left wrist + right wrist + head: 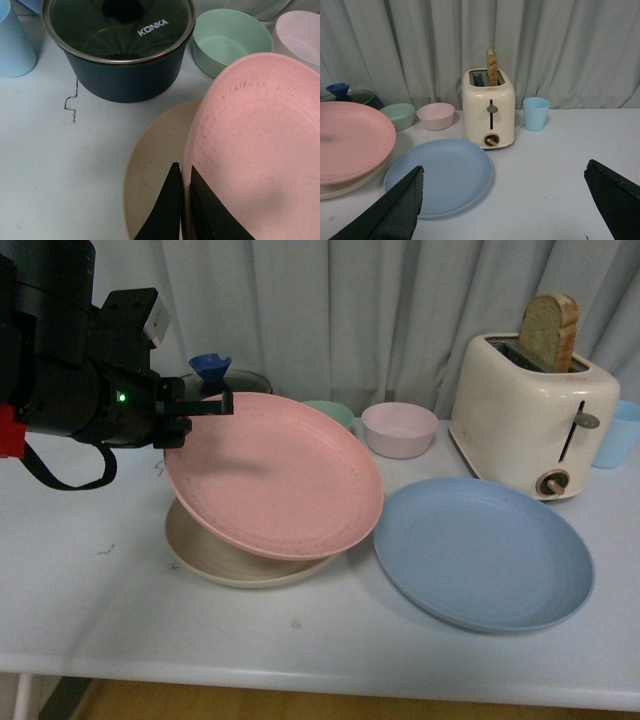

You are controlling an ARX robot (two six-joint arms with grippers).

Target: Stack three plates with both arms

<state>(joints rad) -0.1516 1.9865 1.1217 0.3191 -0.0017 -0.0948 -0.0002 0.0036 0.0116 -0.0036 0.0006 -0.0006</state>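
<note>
My left gripper [205,405] is shut on the far-left rim of the pink plate [275,475] and holds it tilted, its near side resting over the beige plate [215,555] on the table. In the left wrist view the fingers [170,205] pinch the pink plate's [260,140] edge above the beige plate [155,150]. The blue plate [485,552] lies flat to the right, alone. My right gripper [504,172] is open and empty, hovering near the blue plate's [442,172] right side; it does not show in the front view.
A cream toaster [535,410] with a bread slice stands behind the blue plate. A pink bowl [400,428] and a green bowl [330,412] sit at the back. A dark lidded pot [120,50] stands behind the plates, and a light blue cup [536,113] is beside the toaster.
</note>
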